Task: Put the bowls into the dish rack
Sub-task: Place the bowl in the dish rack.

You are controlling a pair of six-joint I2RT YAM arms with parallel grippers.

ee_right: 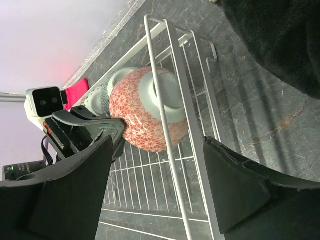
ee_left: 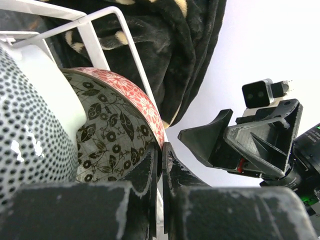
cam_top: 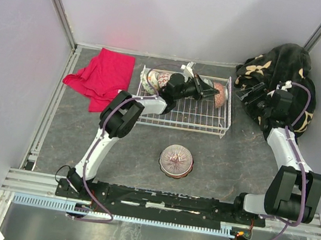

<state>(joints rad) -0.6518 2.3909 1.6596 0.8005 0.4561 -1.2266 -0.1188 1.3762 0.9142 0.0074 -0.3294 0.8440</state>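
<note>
Fingertips [ee_left: 150, 167] of the left gripper [ee_left: 161, 150] are pressed together, their tips right at the rim of a red-patterned bowl [ee_left: 135, 97]; whether the rim is pinched between them cannot be told. That bowl, with black floral print inside, stands on edge at the right end of the dish rack [cam_top: 191, 117], its foot turned toward the rack's end wall. A white bowl with black dots [ee_left: 30, 125] stands just beside it, further into the rack.

The right gripper [ee_right: 159, 141] hangs just outside the rack's right end with its jaws spread wide and nothing between them, facing the red bowl through the wires.

Another bowl [cam_top: 153, 81] sits at the rack's left end. A pink patterned bowl [cam_top: 176, 161] rests on the table [cam_top: 233, 161] in front of the rack, apart from it. A red cloth [cam_top: 100, 78] lies just left of the rack, and a black floral blanket [cam_top: 282, 72] is heaped beyond its right end.
</note>
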